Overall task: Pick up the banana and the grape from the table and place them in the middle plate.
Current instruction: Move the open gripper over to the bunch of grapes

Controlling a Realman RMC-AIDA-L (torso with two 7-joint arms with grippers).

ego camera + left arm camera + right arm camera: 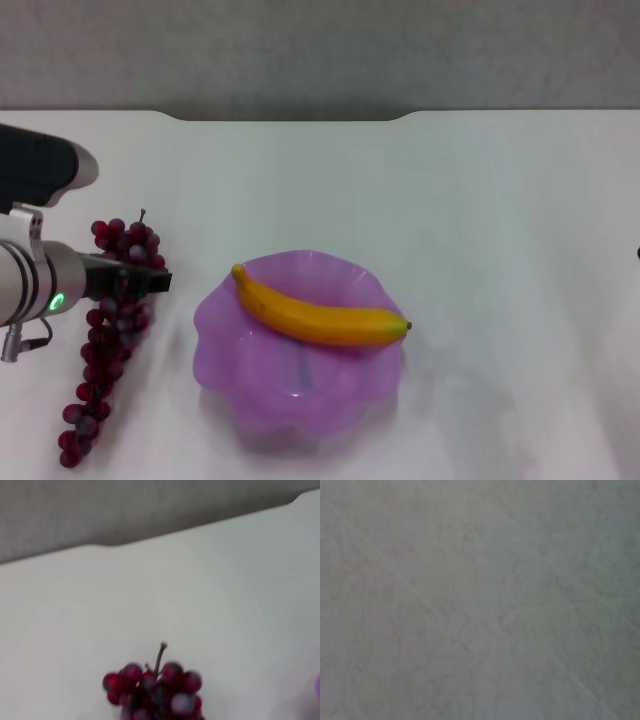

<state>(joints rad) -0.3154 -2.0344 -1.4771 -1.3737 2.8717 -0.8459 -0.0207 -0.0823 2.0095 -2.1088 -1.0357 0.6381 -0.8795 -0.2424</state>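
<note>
The banana [315, 318] lies across the far half of the purple scalloped middle plate [300, 410], its greenish tip to the right. The grape bunch [100, 350] lies on the white table [470, 200] left of the plate, stem end at the far side. My left gripper [150, 281] reaches in from the left, over the upper part of the bunch. The left wrist view shows the bunch's stem end [152, 687] close below the camera. The right gripper is out of view; the right wrist view shows only a plain pale surface.
The table's notched far edge [290, 118] runs across the back, with a grey wall behind it. White tabletop stretches right of the plate and beyond it.
</note>
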